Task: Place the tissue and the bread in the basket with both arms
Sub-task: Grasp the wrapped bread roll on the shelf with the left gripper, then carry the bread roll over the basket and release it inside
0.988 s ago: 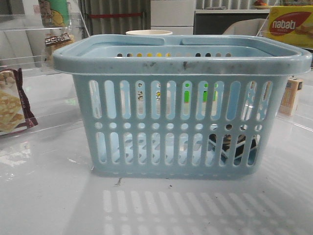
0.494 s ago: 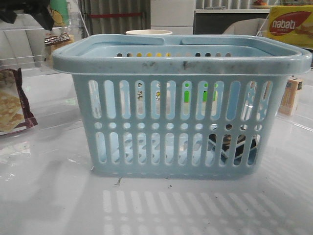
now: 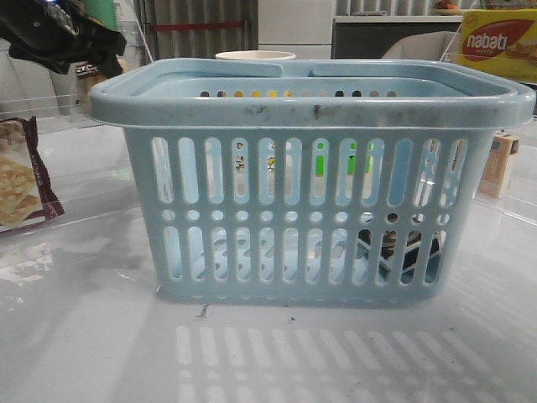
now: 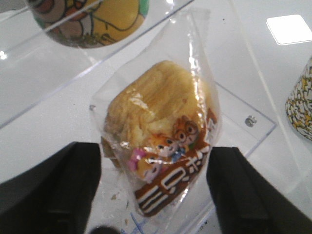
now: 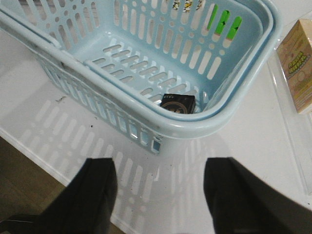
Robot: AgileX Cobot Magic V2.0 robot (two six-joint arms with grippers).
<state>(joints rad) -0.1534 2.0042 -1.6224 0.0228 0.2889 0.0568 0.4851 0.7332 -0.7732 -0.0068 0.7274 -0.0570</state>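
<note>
One dark arm shows upper left in the front view, behind the basket (image 3: 310, 180). Left wrist: the left hand (image 4: 153, 183) is spread around the bread (image 4: 156, 114); its slick wrapper could slip. Right wrist: the right hand (image 5: 160, 197) is spread, empty; the tissue (image 5: 178, 103) lies inside the basket.

Left arm (image 3: 59, 38) now shows at far left, beyond the basket (image 3: 310, 101) rim; earlier it is out of view.

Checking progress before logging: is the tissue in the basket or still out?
In. The right wrist view shows the dark tissue lying on the floor of the basket, by its corner; the front view shows it through the slots.
</note>
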